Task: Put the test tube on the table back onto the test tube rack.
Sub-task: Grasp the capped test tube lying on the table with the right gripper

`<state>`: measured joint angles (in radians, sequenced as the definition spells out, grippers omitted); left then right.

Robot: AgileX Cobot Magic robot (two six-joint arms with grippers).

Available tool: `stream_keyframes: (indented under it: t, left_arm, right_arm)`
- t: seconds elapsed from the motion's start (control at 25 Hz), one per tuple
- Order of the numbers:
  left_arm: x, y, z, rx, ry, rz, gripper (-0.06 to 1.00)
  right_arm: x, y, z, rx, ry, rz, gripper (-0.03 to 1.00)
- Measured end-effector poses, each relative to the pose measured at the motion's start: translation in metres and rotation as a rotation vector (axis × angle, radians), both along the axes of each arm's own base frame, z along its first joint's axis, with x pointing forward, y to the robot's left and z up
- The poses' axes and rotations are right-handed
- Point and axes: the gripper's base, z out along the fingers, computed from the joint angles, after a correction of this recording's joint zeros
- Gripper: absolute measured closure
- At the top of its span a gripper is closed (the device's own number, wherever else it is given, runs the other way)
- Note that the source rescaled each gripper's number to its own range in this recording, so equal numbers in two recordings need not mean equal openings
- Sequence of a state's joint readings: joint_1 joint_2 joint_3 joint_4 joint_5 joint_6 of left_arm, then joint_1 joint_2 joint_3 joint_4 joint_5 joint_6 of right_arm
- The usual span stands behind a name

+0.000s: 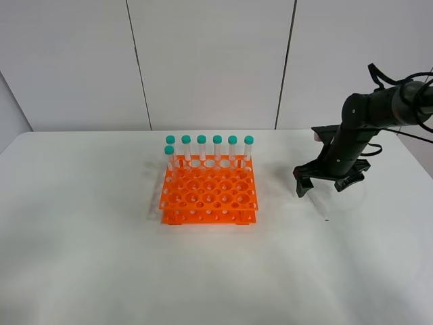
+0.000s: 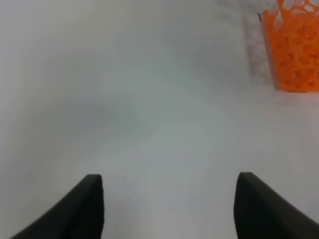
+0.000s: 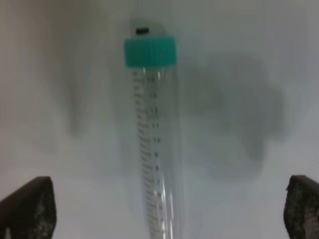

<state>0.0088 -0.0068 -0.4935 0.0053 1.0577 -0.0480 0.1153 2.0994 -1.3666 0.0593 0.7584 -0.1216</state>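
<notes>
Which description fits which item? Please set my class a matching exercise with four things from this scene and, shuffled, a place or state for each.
Column one:
1. loose test tube
2. test tube rack
3. right hand
4. left hand

Column two:
A. open, over bare table
B. lying flat, teal cap on
C. orange, with capped tubes standing in its back rows
D. open, one finger on each side of the lying tube

Pairs: 1-B, 2-C, 3-D, 4-A

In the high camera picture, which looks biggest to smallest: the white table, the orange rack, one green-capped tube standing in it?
1. Large white matte table.
2. Bright orange plastic rack.
3. Slim clear teal-capped tube in the rack's back row.
</notes>
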Motion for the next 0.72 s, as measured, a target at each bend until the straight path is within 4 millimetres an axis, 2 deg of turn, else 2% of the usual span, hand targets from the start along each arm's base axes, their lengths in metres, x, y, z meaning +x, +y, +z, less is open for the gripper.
stream_keyframes:
  t: [0.56, 0.72]
  left_arm:
    - [0.0, 0.0, 0.0, 0.0, 0.0, 0.0, 0.09]
    - [0.0, 0.0, 0.0, 0.0, 0.0, 0.0, 0.09]
  right_arm:
    - [0.0, 0.0, -0.005, -0.009, 0.045, 0.006, -0.03]
    - [-0.002, -0.001, -0.014, -0.021, 0.09, 0.013, -0.03]
